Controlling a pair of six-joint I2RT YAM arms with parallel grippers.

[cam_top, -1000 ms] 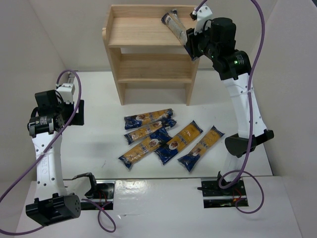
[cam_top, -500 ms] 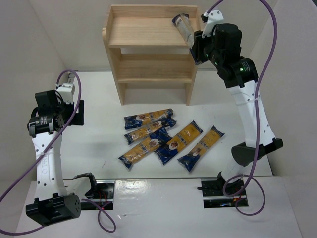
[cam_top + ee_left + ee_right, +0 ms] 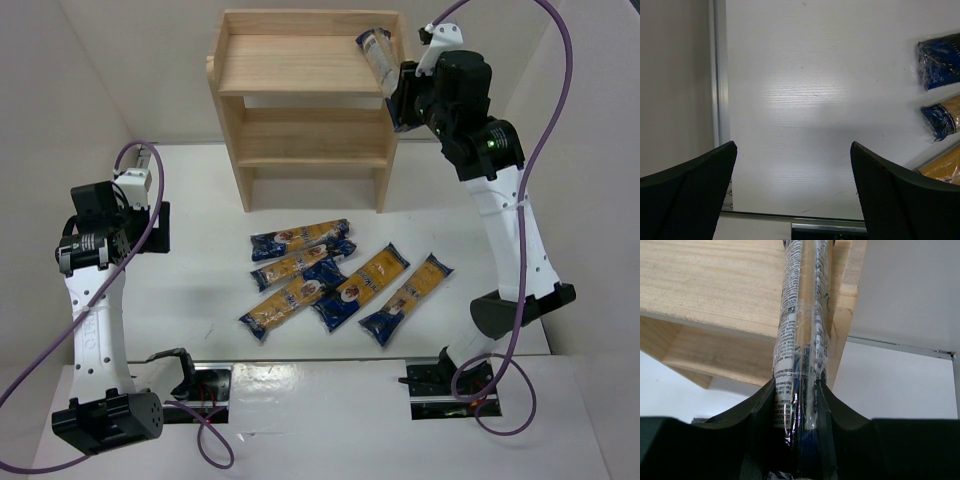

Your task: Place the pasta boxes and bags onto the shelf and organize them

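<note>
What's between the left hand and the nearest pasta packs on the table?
Nothing but bare white tabletop, seen in the left wrist view between the left hand and the pasta packs.

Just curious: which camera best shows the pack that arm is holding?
Right wrist: the pasta pack fills it, clamped in the right gripper. The top view shows it small by the shelf; the left wrist misses it.

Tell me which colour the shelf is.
The shelf is pale, natural wood; the top external view shows it best.

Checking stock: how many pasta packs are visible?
6. Five pasta packs lie on the table, partly overlapping, so another could hide. The sixth pack is in the right gripper at the top of the shelf.
</note>
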